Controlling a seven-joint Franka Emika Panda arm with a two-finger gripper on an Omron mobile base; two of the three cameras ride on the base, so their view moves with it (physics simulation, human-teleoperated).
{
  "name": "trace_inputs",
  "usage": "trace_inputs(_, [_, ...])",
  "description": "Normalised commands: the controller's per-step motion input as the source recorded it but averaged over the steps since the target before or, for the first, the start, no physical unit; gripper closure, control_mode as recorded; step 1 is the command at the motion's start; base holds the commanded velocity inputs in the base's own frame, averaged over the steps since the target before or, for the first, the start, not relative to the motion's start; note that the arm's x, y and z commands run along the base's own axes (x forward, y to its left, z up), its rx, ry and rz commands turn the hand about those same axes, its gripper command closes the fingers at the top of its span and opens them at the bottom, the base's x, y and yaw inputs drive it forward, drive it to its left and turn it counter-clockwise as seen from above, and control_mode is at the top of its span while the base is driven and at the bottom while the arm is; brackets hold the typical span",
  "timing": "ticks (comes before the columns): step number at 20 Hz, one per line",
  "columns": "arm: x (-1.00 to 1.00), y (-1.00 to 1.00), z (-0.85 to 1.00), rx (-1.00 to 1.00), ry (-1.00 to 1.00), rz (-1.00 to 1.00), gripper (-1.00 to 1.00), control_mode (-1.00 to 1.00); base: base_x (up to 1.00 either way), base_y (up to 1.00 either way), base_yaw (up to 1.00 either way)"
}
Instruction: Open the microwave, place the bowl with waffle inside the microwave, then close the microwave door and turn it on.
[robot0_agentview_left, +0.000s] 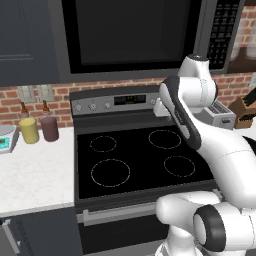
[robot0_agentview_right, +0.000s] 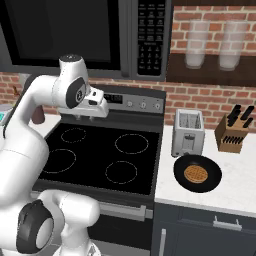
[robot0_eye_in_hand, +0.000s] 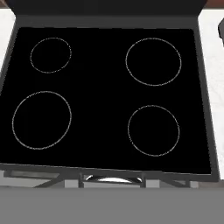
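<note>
Microwave (robot0_agentview_left: 135, 35): we see it mounted above the stove (robot0_agentview_left: 140, 155), big dark grey box, black glass front, button column on the right (robot0_agentview_right: 151, 37).
Microwave door (robot0_agentview_right: 60, 30): shut, flush with the body; we judge the opening step not yet done. Bar handle we can't pick out clearly.
Bowl (robot0_agentview_right: 198, 174): shallow, round, black, on the white tabletop (robot0_agentview_right: 235, 190) right of the stove, just in front of the silver toaster (robot0_agentview_right: 188, 132). Sits low and within reach, well apart from the arm.
Waffle (robot0_agentview_right: 195, 174): golden-brown flat disc with grid pattern, lying centred in the bowl, narrower than the rim.
Gripper (robot0_agentview_right: 97, 107): held over the middle of the stove, below the microwave, pointing down; hand view looks straight onto the four rings. We can't tell how its jaws stand, since the fingers aren't clearly visible; nothing seems held.
Why there: we judge the arm is hovering over the stove, ready to move right toward the bowl.
Other stuff: knife block (robot0_agentview_right: 234, 131) at far right; yellow cup (robot0_agentview_left: 29, 130) and maroon cup (robot0_agentview_left: 49, 128) left of the stove, not relevant.
</note>
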Motion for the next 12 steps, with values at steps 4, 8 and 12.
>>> trace_inputs(4, [-0.06,0.00,0.04,0.00,-0.06,0.00,-1.00,-1.00,0.00,0.00,0.00])
trace_inputs(8, [-0.56,-0.17,0.43,0.00,-0.33,0.00,-1.00,-1.00,0.00,0.00,0.00])
trace_inputs(12, [-0.67,-0.53,0.65,0.00,-0.59,0.00,-1.00,-1.00,0.00,0.00,0.00])
